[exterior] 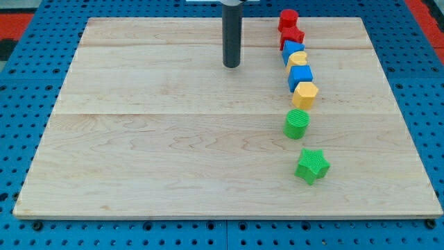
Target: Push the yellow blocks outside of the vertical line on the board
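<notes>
Several blocks stand in a roughly vertical line at the view's right. From the top: a red block point(288, 19), a red star point(292, 36), a blue block point(292, 49), a small yellow block point(298, 60), a blue cube point(300, 76), a yellow hexagonal block point(304, 94), a green cylinder point(296, 123) and a green star point(311, 165). My tip point(231, 65) rests on the board to the left of the line, about level with the small yellow block and well apart from it.
The wooden board point(173, 153) lies on a blue pegboard table point(14, 83). Red patches show in the view's top corners point(17, 17).
</notes>
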